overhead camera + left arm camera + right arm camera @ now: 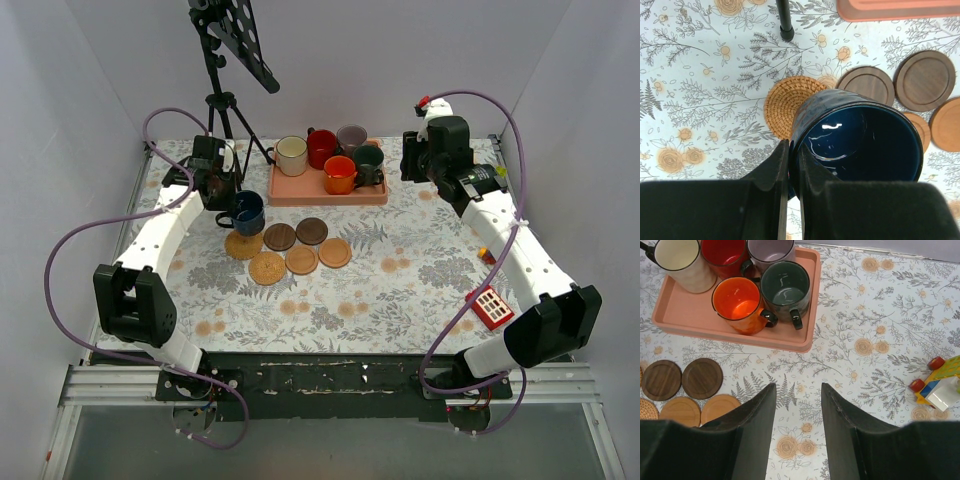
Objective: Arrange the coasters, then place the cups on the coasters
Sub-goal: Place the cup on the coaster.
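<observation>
Black fingers (pixel 779 167) of the left gripper (pixel 791 150) fill the bottom of the left wrist view. They are pressed together on the near wall of the navy cup (pixel 860 145), one finger outside the rim and one inside. The cup is upright, mouth up and empty, with its handle toward the left in the top view.

It overlaps the far part of a woven coaster (pixel 785 102), which shows past its near side. The cup's base hangs a little above that coaster. From the top view, the coaster's centre seems to lie on the near side of the cup, so centring it looks like the next concern.

Just to the right lie two dark brown coasters (pixel 279 236), two tan coasters (pixel 301 260) and a second woven coaster (pixel 267 268), bunched together and bare. The left arm is the nearer one to them.

Beyond sits a pink tray (pixel 300 192) holding the cream cup (pixel 291 155), red cup (pixel 322 148), grey-lilac cup (pixel 352 137), orange cup (pixel 340 174) and dark green cup (pixel 369 160).

The right gripper (pixel 798 405) hovers over the floral tablecloth (pixel 865 315) near the tray's right end. Its jaws are spread and hold nothing.

A small colourful toy (pixel 940 387) lies to its right, and a black tripod (pixel 225 100) stands at the back left. No writing or label can be read.
</observation>
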